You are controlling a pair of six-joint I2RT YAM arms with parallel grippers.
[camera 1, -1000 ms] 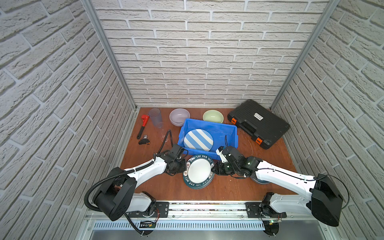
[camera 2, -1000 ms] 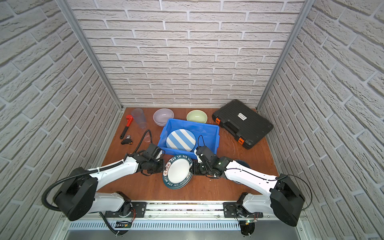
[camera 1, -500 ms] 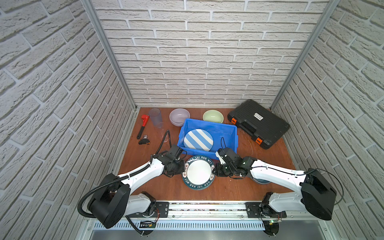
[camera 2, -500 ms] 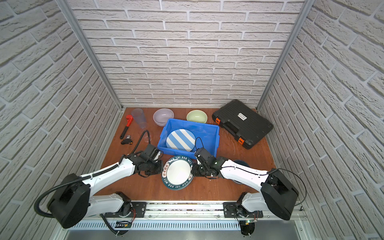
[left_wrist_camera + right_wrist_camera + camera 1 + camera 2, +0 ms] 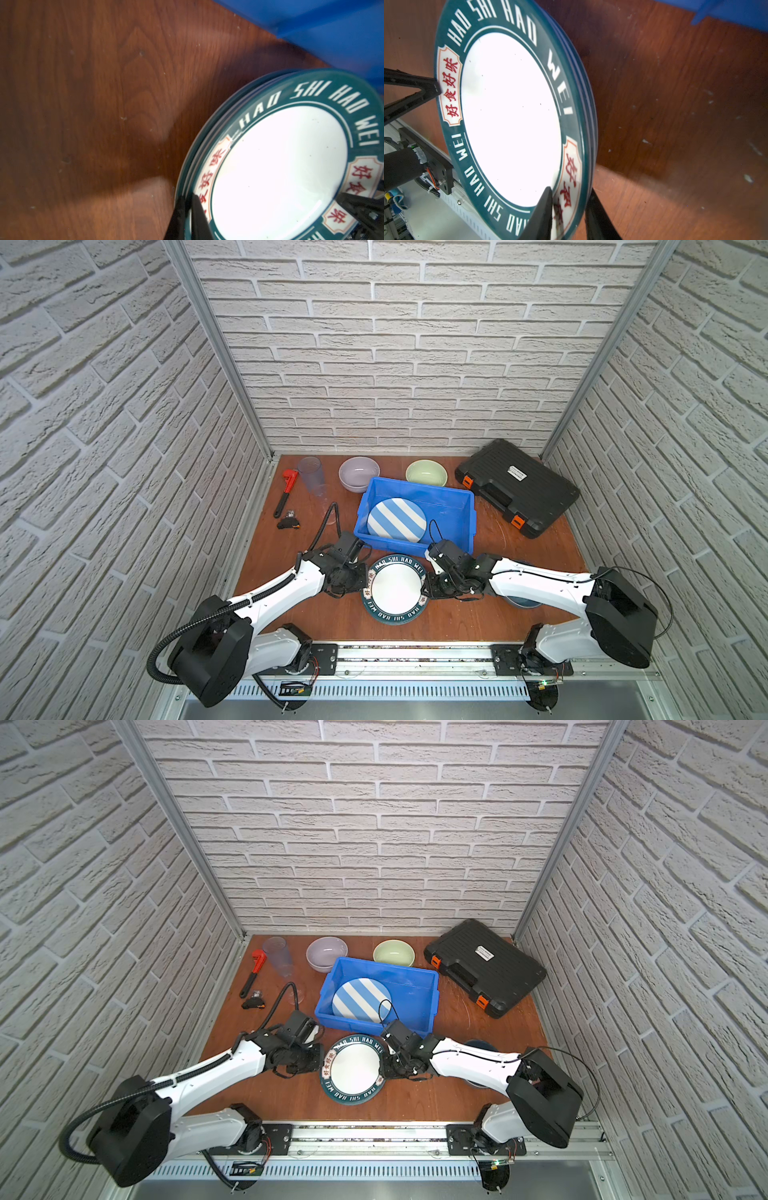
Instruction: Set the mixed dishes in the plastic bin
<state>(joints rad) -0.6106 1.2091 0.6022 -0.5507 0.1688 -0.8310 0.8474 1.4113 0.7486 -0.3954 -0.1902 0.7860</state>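
The teal lettered plate (image 5: 395, 589) (image 5: 352, 1071) hangs just above the table in front of the plastic bin (image 5: 419, 485), held from both sides. My left gripper (image 5: 362, 587) (image 5: 187, 199) is shut on its left rim. My right gripper (image 5: 424, 591) (image 5: 570, 190) pinches the right rim, one finger on the plate's face and one behind it. A blue-white striped plate (image 5: 397, 519) leans inside the bin. A lilac bowl (image 5: 359, 472), a pale green bowl (image 5: 426, 472) and a clear tumbler (image 5: 311, 475) stand behind it. A blue-grey bowl (image 5: 478, 1044) sits mostly hidden under my right arm.
A red pipe wrench (image 5: 286, 489) and a small black and orange item (image 5: 288, 524) lie at the left. The black tool case (image 5: 517, 487) fills the back right corner. Brick walls close in three sides, and the rail runs along the front.
The teal plate has gone from tilted to nearly level between the two grippers. My left jaws have closed tighter on its rim. Both arms have barely shifted.
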